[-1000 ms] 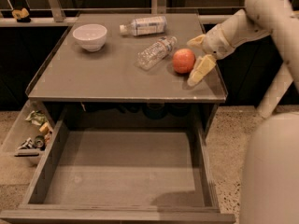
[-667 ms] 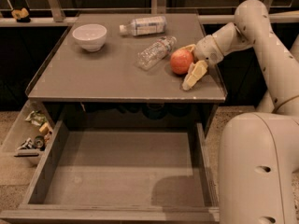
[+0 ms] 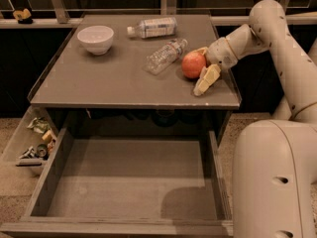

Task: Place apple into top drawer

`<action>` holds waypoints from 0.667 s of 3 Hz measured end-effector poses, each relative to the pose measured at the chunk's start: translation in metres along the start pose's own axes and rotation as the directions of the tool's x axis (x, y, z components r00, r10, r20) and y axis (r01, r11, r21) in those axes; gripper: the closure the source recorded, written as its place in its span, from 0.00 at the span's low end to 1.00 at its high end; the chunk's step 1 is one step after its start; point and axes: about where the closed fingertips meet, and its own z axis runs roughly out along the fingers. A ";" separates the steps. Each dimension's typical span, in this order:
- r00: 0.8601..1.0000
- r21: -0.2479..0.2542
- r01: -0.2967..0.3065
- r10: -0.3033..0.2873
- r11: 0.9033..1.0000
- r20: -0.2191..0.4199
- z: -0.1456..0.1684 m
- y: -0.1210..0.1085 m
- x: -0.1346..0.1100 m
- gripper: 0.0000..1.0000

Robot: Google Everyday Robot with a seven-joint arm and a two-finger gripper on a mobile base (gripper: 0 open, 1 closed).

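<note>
Gripper [image 3: 200,69] over right part of tabletop [image 3: 109,86], fingers spread, not clenched. Apple [image 3: 192,64] sits on table between them; round, no long axis. Clear bottle [image 3: 166,56] just beyond fingertips, bump risk. Top drawer [image 3: 124,182] pulled out, below gripper and nearer camera. Table front edge to pass; drawer floor bare, much room.

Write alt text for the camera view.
The gripper is at the apple near the right edge of the table, above the pulled-out top drawer. A white bowl and two plastic bottles also sit there.
</note>
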 end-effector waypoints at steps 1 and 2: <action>1.000 0.000 0.000 0.000 1.000 0.000 0.000 0.000 0.000 0.41; 1.000 0.000 0.000 0.000 1.000 0.000 0.000 0.000 0.000 0.64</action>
